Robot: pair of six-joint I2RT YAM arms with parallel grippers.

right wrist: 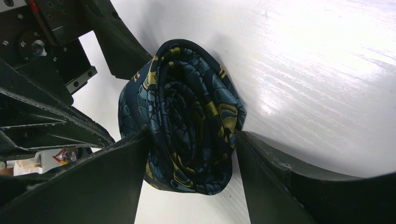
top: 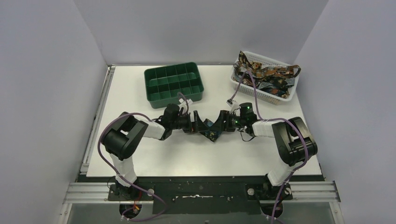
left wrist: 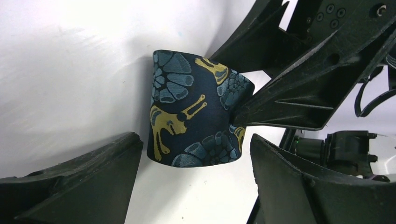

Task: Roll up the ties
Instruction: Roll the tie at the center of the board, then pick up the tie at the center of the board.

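Note:
One tie is wound into a tight roll [top: 211, 132] at the table's middle, dark navy with blue and yellow figures. My right gripper [top: 223, 124] is closing on it; in the right wrist view the roll's spiral end [right wrist: 187, 102] sits between both fingers, and the gripper [right wrist: 192, 140] spans it. My left gripper [top: 198, 125] faces the roll from the left. In the left wrist view its jaws [left wrist: 195, 147] stand wide apart, with the roll [left wrist: 187, 112] just ahead and untouched. Several more ties [top: 267, 74] lie heaped in the basket.
A green compartment tray [top: 173, 93] stands just behind the left gripper. A white mesh basket [top: 261, 94] sits at the back right. White walls close in the table on the left, back and right.

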